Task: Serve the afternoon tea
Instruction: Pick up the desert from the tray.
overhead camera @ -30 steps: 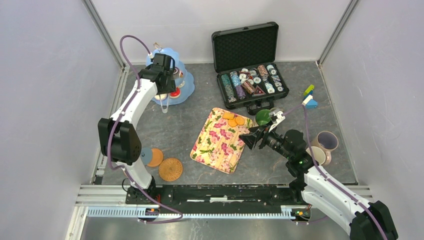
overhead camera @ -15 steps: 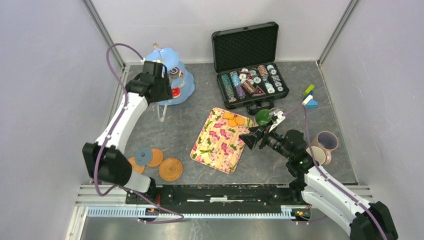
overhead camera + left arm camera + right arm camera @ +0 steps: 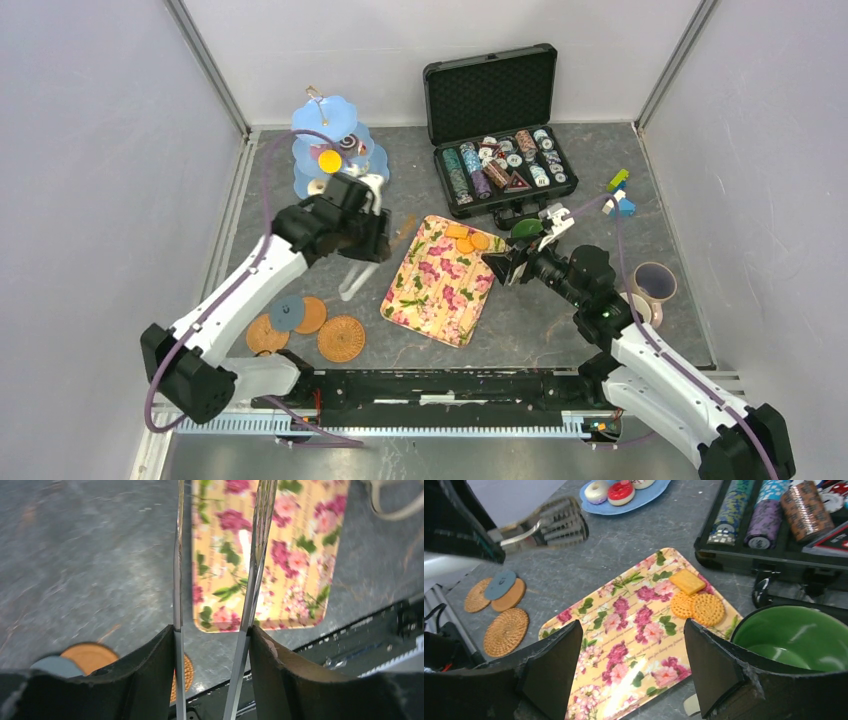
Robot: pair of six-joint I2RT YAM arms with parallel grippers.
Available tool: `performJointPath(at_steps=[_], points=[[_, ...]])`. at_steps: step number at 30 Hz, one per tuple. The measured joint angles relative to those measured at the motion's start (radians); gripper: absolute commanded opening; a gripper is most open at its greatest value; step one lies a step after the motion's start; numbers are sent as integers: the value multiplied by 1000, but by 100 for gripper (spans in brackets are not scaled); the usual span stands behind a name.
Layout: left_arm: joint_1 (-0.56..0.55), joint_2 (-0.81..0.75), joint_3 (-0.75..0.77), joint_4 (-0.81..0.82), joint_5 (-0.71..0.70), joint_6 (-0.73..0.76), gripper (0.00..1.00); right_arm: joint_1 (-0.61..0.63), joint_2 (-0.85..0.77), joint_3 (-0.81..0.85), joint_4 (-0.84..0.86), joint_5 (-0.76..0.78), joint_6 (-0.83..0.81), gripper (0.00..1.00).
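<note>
Top view: the left gripper [image 3: 368, 240] clamped tongs [image 3: 355, 278] mid-worktop, beside the floral tray [image 3: 430, 295].
Left wrist: both tong blades sat pinched between its fingers.
Right wrist: the right gripper [image 3: 631, 630] hung spread above the tray. Biscuits [image 3: 699, 607] lay at the tray's far end, beside the green-lined mug [image 3: 799, 630].

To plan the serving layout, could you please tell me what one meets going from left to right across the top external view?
Woven coasters → floral tray → green-lined mug → lilac mug. The chip case and tiered stand overlap others sideways, so I left them out.
</note>
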Motion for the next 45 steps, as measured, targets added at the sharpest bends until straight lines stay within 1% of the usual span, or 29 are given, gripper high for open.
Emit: performJointPath(at_steps=[1, 3, 5, 8, 12, 19, 24, 34, 45], points=[[-46, 15, 0, 9, 14, 10, 58, 0, 2, 11, -11, 7, -12, 82], [-97, 56, 7, 13, 35, 13, 59, 0, 0, 33, -39, 27, -38, 83], [-107, 107, 27, 14, 48, 9, 59, 0, -9, 44, -59, 46, -58, 85], [-114, 195, 65, 38, 67, -32, 59, -1, -40, 46, -83, 78, -80, 88], [-143, 281, 105, 84, 84, -83, 61, -1, -62, 46, -98, 114, -103, 93], [-176, 434, 192, 146, 102, -134, 61, -1, -55, 78, -162, 190, -182, 98], [-185, 529, 254, 163, 96, -135, 62, -1, -64, 82, -174, 238, -215, 98], [-206, 608, 310, 166, 71, -146, 63, -4, -106, 62, -176, 316, -243, 98], [-209, 640, 325, 161, 49, -149, 63, -5, -116, 39, -177, 339, -248, 98]])
